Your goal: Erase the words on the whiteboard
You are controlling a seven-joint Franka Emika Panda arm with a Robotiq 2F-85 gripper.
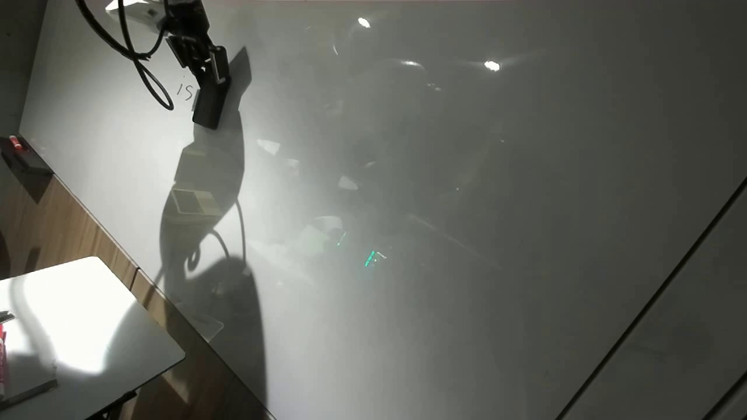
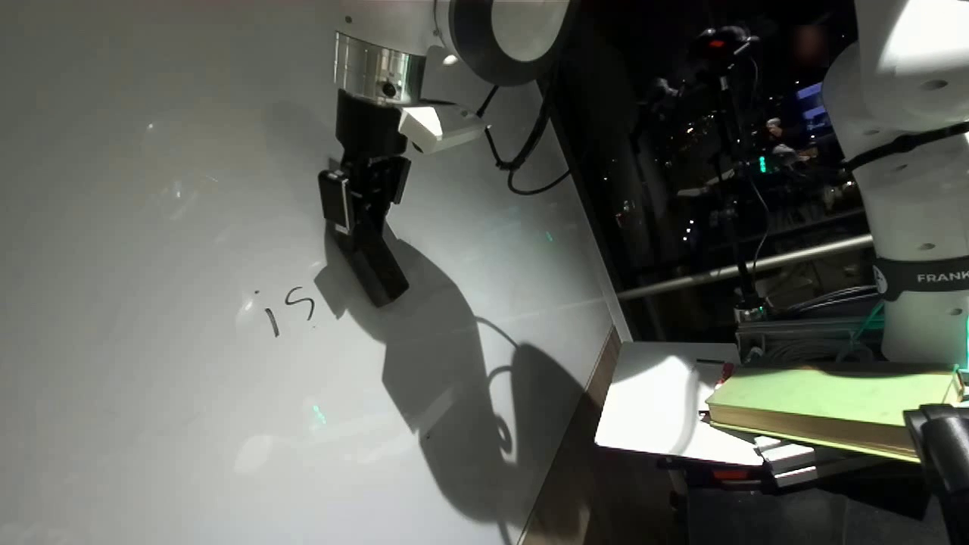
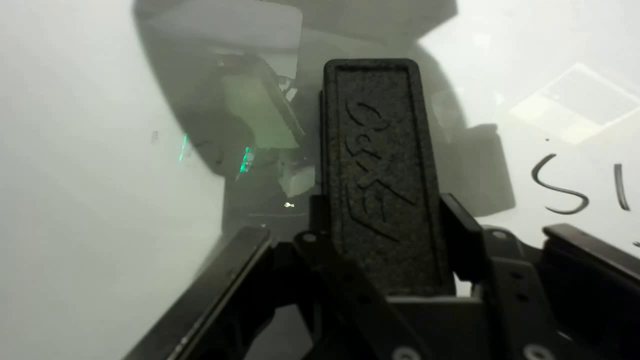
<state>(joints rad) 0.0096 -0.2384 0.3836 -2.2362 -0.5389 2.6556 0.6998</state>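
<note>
- Plainly, the pincer [image 3: 382, 225] grips a black eraser [image 3: 377, 150]; the fetching looks done.
- Near it on the whiteboard [image 1: 432, 192], the words [image 2: 288, 304] stand readable as "is", so wiping them is left, I judge.
- Farther off, at the whiteboard's edge, a dark tray-like thing [image 1: 34, 160] carries something red [image 1: 16, 143], too small to name.

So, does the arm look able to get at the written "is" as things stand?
Probably yes: the tool grips the dark eraser close by, and only partly shadowed whiteboard shows between it and the "is".
</note>
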